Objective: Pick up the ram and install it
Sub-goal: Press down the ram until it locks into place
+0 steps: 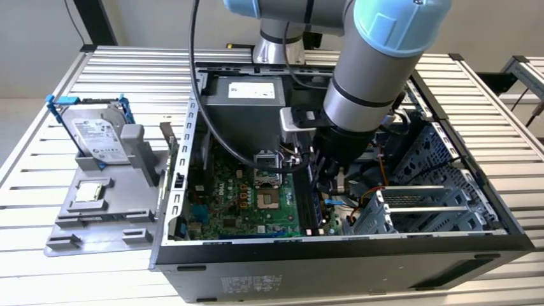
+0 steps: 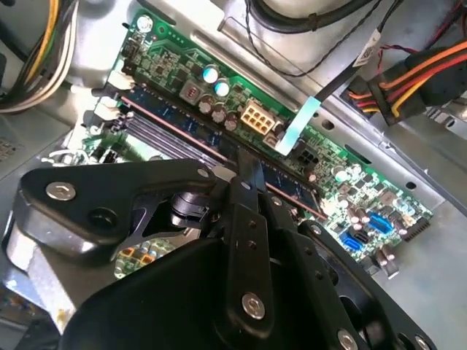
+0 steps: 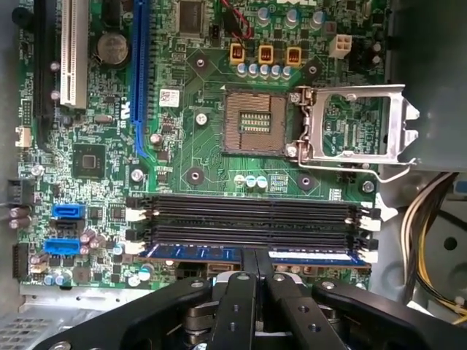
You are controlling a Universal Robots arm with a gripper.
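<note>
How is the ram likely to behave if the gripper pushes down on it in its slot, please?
The ram looks like a thin, flat board, so probably stiff along its length but fragile if pushed off-axis. Standing on edge in the slot, it could tilt. The gripper meets its narrow edge mid-length, so it probably bears evenly.

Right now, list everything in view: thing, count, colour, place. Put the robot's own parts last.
computer case: one, black, lying open on the slatted table.
motherboard: one, green, on the case floor.
ram: one, dark blue-green stick, in the memory slot nearest the gripper, held at its middle.
empty memory slots: three, black, beside the ram.
processor socket: one, empty, its silver latch frame swung open.
power supply: one, grey, at the case's far end.
hard drive: one, silver in a blue frame, standing on the grey fixture, exterior view's left.
small square chip: one, flat on that fixture.
arm: one, grey and light blue, reaching into the case.
gripper: one, black, closed on the ram.
</note>
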